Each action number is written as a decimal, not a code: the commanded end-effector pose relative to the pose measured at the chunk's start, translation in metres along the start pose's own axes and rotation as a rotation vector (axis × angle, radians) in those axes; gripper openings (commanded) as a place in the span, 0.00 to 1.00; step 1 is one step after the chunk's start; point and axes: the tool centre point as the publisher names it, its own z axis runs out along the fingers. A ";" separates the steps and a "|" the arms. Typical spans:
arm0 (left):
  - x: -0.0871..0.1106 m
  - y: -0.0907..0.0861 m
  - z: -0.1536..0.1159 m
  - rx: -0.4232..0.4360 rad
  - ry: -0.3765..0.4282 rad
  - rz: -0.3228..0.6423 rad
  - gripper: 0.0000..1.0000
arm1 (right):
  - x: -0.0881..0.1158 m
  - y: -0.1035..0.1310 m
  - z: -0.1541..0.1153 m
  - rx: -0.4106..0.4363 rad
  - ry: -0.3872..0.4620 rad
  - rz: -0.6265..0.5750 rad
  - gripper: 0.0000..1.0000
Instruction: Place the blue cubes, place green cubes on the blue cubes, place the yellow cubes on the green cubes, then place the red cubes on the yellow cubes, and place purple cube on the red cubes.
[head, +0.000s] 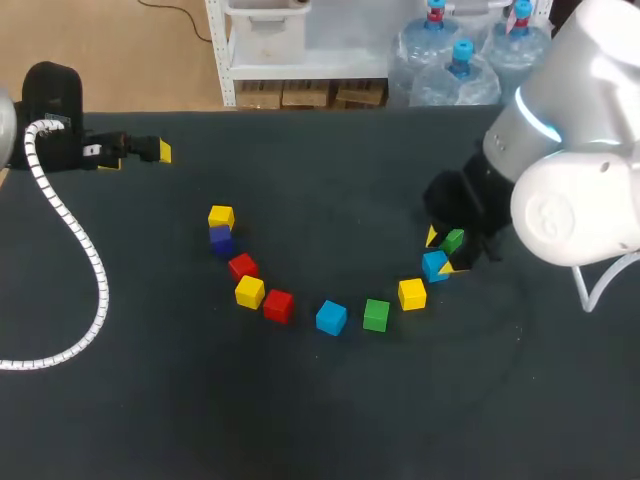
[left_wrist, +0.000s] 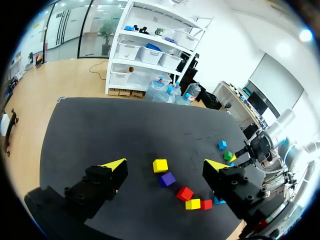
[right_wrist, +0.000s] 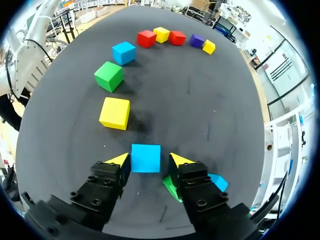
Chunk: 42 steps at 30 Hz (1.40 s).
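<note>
Blue cube (right_wrist: 145, 157) between slightly parted right fingers (right_wrist: 119, 162); left fingers (left_wrist: 114, 167) wide apart.

1. You have two blue cubes (head: 331, 317) (head: 434, 265) in plain sight; a blue patch (right_wrist: 217, 181) next to one green cube may be a third, but you cannot tell.
2. You have two green cubes (head: 376, 314) (head: 453, 241).
3. You have three yellow cubes (head: 221, 216) (head: 249, 291) (head: 412, 294).
4. You have two red cubes (head: 242, 266) (head: 278, 305).
5. You have one purple cube (head: 222, 240).
</note>
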 end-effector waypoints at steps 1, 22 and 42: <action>0.001 0.002 0.000 0.006 -0.004 0.001 1.00 | -0.001 -0.002 0.003 -0.005 0.000 0.000 0.47; 0.001 0.002 0.000 0.006 -0.004 0.001 1.00 | -0.014 -0.009 -0.004 0.033 0.051 0.140 0.00; 0.001 0.002 0.000 0.006 -0.004 0.001 1.00 | -0.081 -0.049 0.002 0.145 0.089 0.272 0.00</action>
